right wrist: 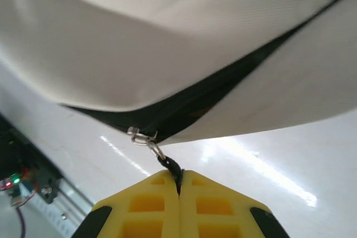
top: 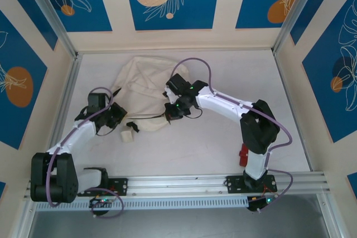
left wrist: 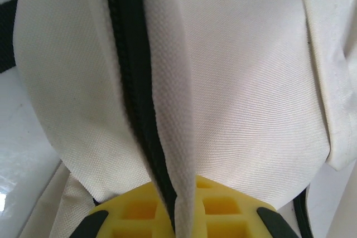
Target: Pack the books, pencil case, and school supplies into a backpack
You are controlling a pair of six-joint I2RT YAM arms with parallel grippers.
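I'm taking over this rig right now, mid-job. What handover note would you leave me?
Left end effector: shut on the backpack, pinching the fabric edge along the zipper.
Right end effector: shut on the zipper pull, just below the metal slider.
The backpack lies on the table between the two arms.
Done: both grips are set on the bag.
Left: run the zipper. It looks partly open at the slider. I cannot tell what is packed inside, so check before you go on.
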